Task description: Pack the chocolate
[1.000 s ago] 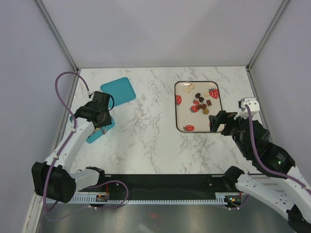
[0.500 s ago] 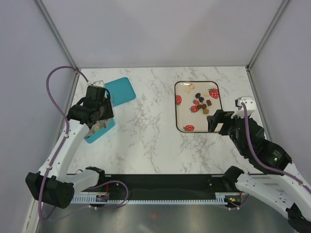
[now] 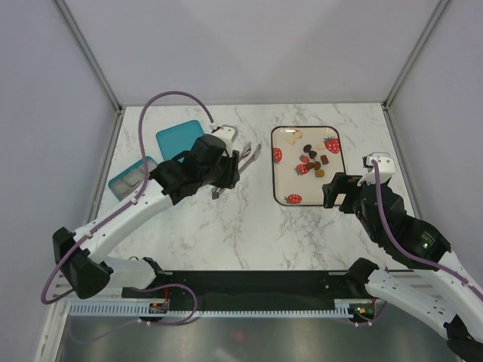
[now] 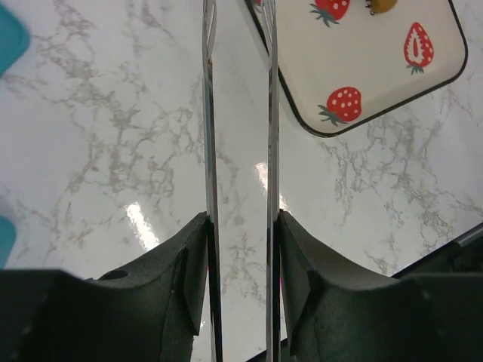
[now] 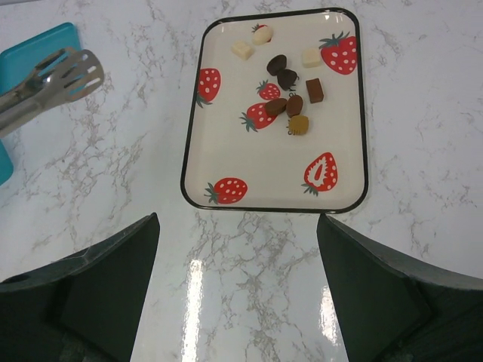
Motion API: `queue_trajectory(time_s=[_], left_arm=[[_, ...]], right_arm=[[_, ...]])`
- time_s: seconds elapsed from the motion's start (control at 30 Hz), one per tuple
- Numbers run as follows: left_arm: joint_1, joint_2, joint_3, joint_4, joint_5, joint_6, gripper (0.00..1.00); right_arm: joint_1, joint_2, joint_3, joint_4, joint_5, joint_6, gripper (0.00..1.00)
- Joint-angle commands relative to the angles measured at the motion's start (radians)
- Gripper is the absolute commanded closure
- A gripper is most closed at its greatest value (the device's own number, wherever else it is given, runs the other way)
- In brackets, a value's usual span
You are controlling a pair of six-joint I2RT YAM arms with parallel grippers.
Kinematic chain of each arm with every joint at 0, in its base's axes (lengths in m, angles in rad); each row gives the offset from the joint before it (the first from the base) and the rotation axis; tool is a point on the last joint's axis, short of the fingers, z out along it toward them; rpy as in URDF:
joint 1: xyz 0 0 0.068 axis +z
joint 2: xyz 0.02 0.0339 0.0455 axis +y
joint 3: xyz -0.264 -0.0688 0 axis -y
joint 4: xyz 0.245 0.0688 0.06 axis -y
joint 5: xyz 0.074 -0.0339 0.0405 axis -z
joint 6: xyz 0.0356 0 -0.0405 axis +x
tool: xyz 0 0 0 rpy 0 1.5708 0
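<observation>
Left gripper, clamped on tongs, now swung from box at the table's left edge to mid-table, tips nearing tray; chocolate in tray's far half, likely next pick; right gripper wide, empty.

1. Left gripper is clamping the silver tongs, one black finger pressing each arm from outside.
2. Both tong arms are running straight up out of frame; tips not showing.
3. Marble table is lying underneath.
4. Tray corner is sitting upper right, carrying strawberry prints; one golden chocolate piece is peeking in at the top edge.
5. Teal thing is poking in upper left.
</observation>
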Motion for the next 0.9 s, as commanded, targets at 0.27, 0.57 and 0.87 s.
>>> queue_trajectory(time_s=[0.27, 0.57, 0.87], left_arm=[[-0.233, 0.334, 0.219, 0.273, -0.032, 0.02, 0.51], [-0.322, 0.558, 0.322, 0.359, 0.002, 0.049, 0.5], [-0.327, 0.694, 0.377, 0.356, 0.002, 0.017, 0.5]], right_arm=[[0.005, -0.012, 0.083, -0.034, 0.076, -0.031, 0.06], [0.005, -0.038, 0.081, -0.03, 0.114, -0.061, 0.06], [0.005, -0.087, 0.066, -0.024, 0.139, -0.067, 0.06]])
